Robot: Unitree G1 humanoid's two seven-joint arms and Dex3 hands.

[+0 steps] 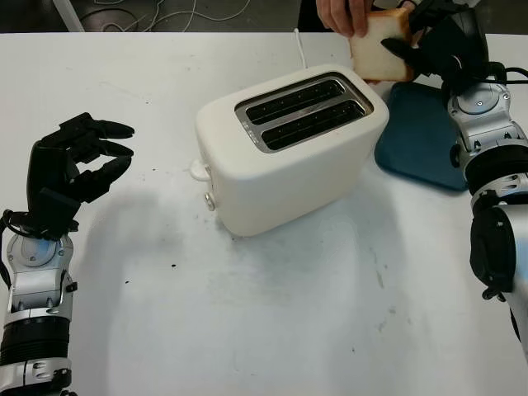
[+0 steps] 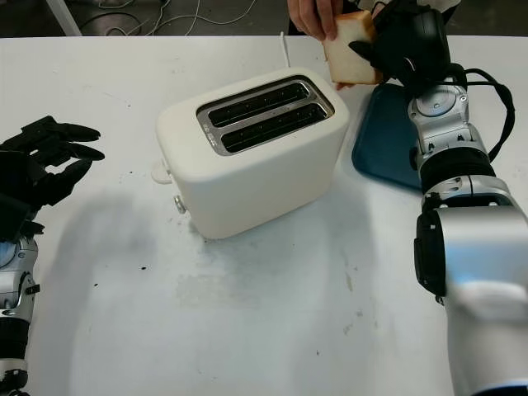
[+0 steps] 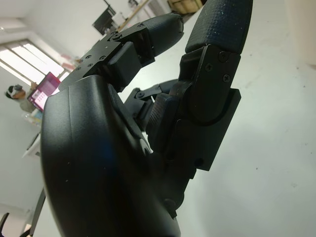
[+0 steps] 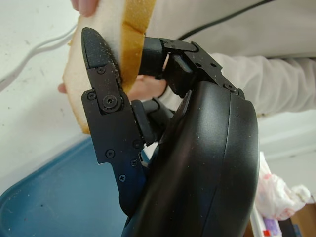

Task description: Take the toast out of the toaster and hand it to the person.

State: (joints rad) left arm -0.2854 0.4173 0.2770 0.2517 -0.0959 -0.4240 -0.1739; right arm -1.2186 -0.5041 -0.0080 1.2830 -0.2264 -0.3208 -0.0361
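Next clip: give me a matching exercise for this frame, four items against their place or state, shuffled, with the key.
Items:
1. toast
2. toaster
3. left robot hand
4. blue tray

States:
A. flat on the table, beside the toaster
B. open, holding nothing
C. both slots empty
D. gripped by the right robot hand and a person's hand

Pairs: 1-D, 2-C, 3-B, 4-A

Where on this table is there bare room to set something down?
Bare: the near table in front of the toaster, and between it and the open left hand. Crowded: far right, where right hand, toast, person's hand and blue tray meet.
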